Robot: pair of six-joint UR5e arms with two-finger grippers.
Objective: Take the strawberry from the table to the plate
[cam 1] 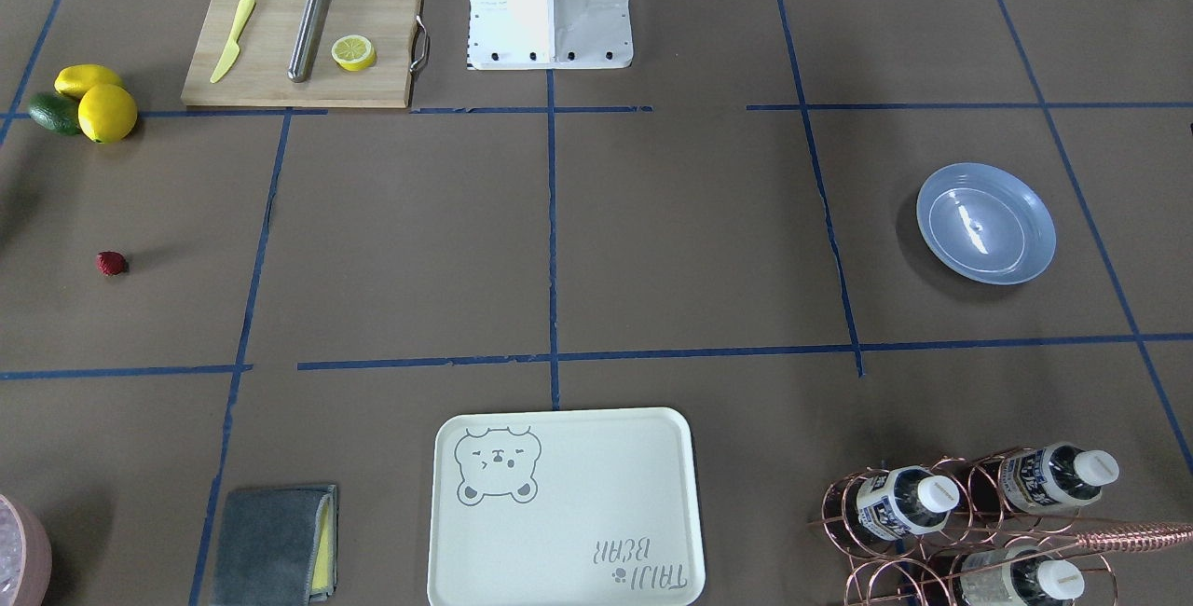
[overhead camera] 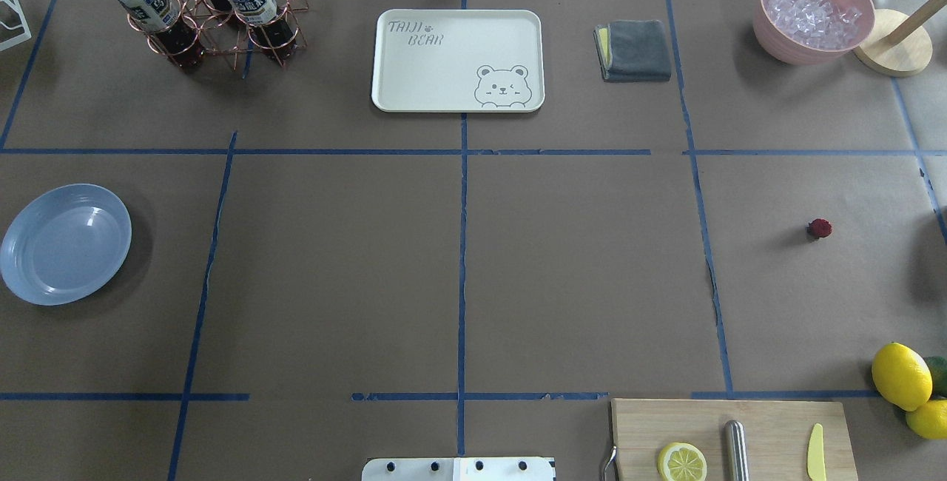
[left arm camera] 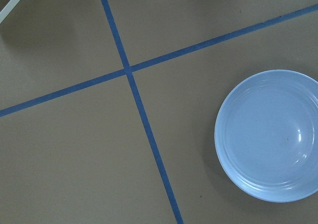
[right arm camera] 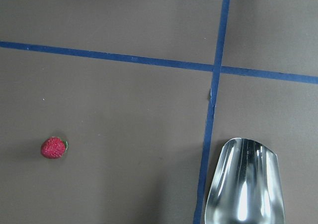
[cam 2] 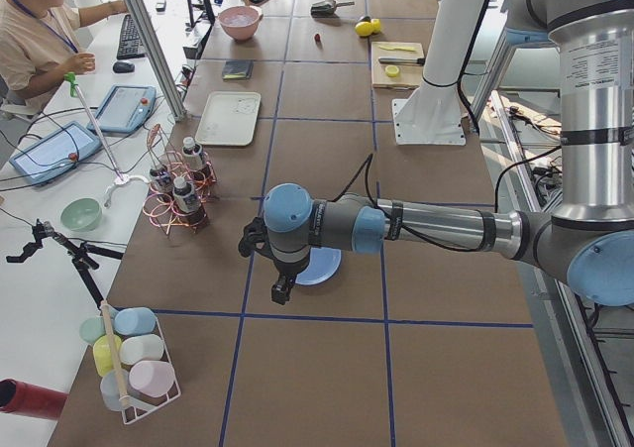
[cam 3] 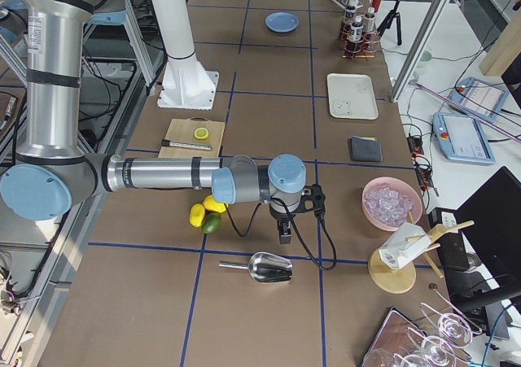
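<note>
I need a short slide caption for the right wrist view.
Strawberry lies on the taped table, well apart from a metal scoop.

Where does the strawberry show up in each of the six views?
Exterior front-facing: strawberry at far left, mid-height.
Overhead exterior: strawberry at right, mid-height.
Exterior left: tiny red speck near top centre.
Exterior right: not visible.
Left wrist-mounted: not in it.
Right wrist-mounted: strawberry at lower left.
Shared landmark: the lemons, on the strawberry's robot side, show in all four exterior views.
</note>
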